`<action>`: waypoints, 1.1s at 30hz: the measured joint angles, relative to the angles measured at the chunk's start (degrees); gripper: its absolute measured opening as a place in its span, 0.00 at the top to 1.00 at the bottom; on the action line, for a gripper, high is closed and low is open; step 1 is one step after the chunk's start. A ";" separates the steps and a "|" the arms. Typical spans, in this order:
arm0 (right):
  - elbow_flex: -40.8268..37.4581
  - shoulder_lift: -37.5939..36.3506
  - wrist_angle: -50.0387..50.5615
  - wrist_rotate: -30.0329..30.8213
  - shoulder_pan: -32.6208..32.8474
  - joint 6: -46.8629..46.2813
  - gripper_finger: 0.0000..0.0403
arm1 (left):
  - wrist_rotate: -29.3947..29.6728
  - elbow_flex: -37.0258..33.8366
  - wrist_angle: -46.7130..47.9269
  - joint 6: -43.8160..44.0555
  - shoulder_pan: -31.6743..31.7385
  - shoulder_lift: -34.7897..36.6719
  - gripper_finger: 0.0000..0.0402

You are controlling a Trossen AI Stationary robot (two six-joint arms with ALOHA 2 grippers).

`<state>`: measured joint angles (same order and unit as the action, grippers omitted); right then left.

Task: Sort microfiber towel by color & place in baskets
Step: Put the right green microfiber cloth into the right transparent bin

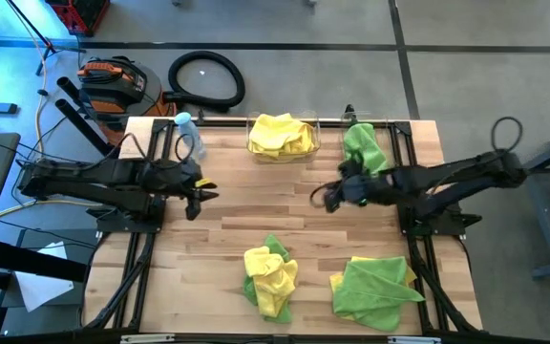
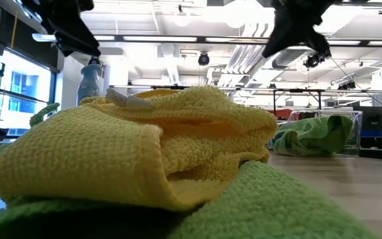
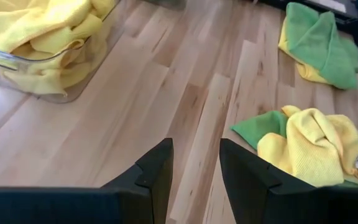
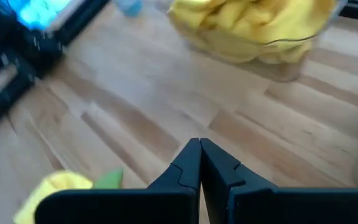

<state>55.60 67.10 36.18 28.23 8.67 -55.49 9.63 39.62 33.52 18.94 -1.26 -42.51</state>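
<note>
Two clear baskets stand at the table's far edge: the wider one point(image 1: 283, 139) holds yellow towels, the narrower one point(image 1: 363, 143) holds a green towel. Near the near edge lie two mixed piles: yellow over green point(image 1: 271, 279) and green over yellow point(image 1: 375, 289). My left gripper point(image 1: 199, 194) hovers open above the table's left part, holding nothing. My right gripper point(image 1: 330, 198) hovers shut and empty above the middle of the table, in front of the green basket. In the low view the yellow-on-green pile point(image 2: 144, 153) fills the foreground.
A clear water bottle with a blue cap point(image 1: 187, 134) stands at the far left corner of the table. Bare wood point(image 1: 256, 210) lies between the baskets and the piles. Black frame rails point(image 1: 132, 258) run along the left and right table sides.
</note>
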 joint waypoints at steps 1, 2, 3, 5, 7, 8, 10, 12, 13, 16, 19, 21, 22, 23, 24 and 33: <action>2.22 2.47 1.23 0.17 1.14 0.02 1.00 | 0.02 -0.56 0.00 0.00 0.00 1.14 0.70; 4.65 4.94 3.09 0.15 2.11 0.00 1.00 | 0.00 -1.03 0.26 -0.02 0.00 2.18 0.70; 7.20 7.42 5.54 0.09 3.00 -0.03 1.00 | 0.00 -1.51 0.17 -0.02 0.00 3.05 0.70; 12.59 12.29 10.99 -0.97 4.65 -0.88 1.00 | -0.02 -2.34 -0.10 -0.04 -0.04 4.64 0.70; 17.78 16.75 17.54 -3.25 6.09 -3.82 1.00 | -0.03 -3.22 0.09 -0.04 -0.04 6.03 0.70; 20.13 18.88 20.58 -4.86 6.85 -5.72 1.00 | -0.10 -3.59 0.15 -0.04 -0.04 6.56 0.70; 24.39 22.54 25.51 -8.33 8.51 -9.90 1.00 | -0.64 -4.26 0.17 -0.05 -0.04 7.38 0.70; 27.56 25.50 29.30 -11.51 10.49 -14.76 1.00 | -1.55 -4.40 0.87 -0.07 -0.04 7.90 0.70; 28.62 26.75 30.80 -12.94 11.54 -17.67 1.00 | -1.72 -4.38 1.06 -0.07 -0.04 7.93 0.70; 29.63 29.29 32.82 -16.27 14.62 -28.21 1.00 | -1.89 -4.38 1.69 -0.07 -0.04 8.01 0.70; 29.63 31.10 34.01 -18.80 17.98 -37.57 1.00 | -1.91 -4.38 1.62 -0.07 -0.04 8.01 0.70; 29.63 31.98 35.05 -19.93 20.50 -43.75 1.00 | -2.01 -4.38 1.62 -0.09 -0.04 8.03 0.70; 29.63 32.32 35.80 -20.62 21.71 -46.90 1.00 | -2.01 -4.38 1.66 -0.09 -0.04 8.03 0.70; 29.63 32.60 36.38 -21.23 23.09 -50.27 1.00 | -2.01 -4.38 1.75 -0.10 -0.04 8.01 0.70; 29.35 32.74 36.42 -21.95 24.45 -53.86 1.00 | -2.01 -4.38 2.00 -0.18 -0.04 8.03 0.70; 20.11 32.78 26.73 -31.70 33.50 -71.09 0.97 | -2.02 -4.38 2.60 -0.73 -0.04 8.06 0.70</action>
<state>75.72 99.88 62.91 -3.48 42.18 -126.58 7.61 35.24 36.12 18.21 -1.30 -34.46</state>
